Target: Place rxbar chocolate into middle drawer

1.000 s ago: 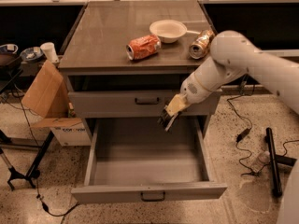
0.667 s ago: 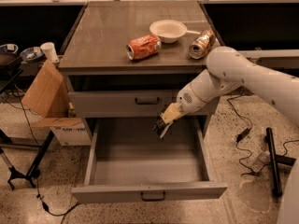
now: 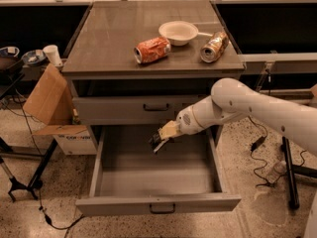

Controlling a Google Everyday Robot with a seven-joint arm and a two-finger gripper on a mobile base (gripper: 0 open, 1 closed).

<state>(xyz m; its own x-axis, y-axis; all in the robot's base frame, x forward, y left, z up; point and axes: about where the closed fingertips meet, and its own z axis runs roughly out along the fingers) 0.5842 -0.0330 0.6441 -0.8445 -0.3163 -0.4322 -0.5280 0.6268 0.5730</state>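
Observation:
The middle drawer (image 3: 124, 204) is pulled wide open below the cabinet top, a deep grey box with a small dark handle on its front. My gripper (image 3: 159, 143) hangs over the back middle of that drawer's inside, just below the closed shallower drawer (image 3: 124, 110). It is shut on the rxbar chocolate (image 3: 155, 139), a small dark flat bar that sticks out down and left between the fingers and is held above the drawer floor. My white arm reaches in from the right.
On the cabinet top lie a crushed orange can (image 3: 152, 50), a crushed gold-silver can (image 3: 214, 46) and a white bowl (image 3: 178, 32). A cardboard box (image 3: 47, 100) and a white cup (image 3: 51, 55) stand at the left. Cables lie on the floor at the right.
My gripper has moved left and a little down with the bar, from the drawer's right side to over its back middle.

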